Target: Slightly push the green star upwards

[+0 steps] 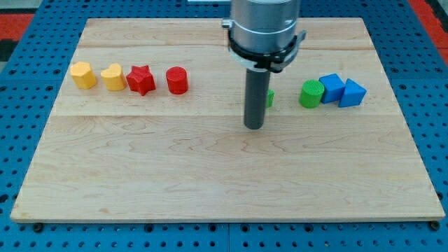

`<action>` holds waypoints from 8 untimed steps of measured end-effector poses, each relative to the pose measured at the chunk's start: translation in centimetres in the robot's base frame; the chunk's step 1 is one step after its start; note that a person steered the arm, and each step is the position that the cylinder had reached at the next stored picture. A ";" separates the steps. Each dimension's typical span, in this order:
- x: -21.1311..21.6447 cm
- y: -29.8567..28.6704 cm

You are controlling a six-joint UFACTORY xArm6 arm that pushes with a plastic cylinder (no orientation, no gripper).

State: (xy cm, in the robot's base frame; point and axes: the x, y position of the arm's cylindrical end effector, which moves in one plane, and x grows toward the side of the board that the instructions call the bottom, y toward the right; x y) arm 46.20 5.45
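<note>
The green star (270,98) lies just right of centre on the wooden board (210,175), mostly hidden behind my dark rod; only a sliver of green shows at the rod's right edge. My tip (253,127) rests on the board just below and slightly left of the star. I cannot tell whether the rod touches it.
A green cylinder (311,94), a blue cube (331,87) and a blue triangular block (352,93) sit clustered to the right. On the left stand a yellow hexagon (84,75), a yellow heart (113,77), a red star (141,80) and a red cylinder (177,80).
</note>
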 end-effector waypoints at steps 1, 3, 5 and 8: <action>-1.0 1.7; 1.2 -0.8; -1.0 -0.9; -2.8 0.3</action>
State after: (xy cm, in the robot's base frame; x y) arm 43.38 5.73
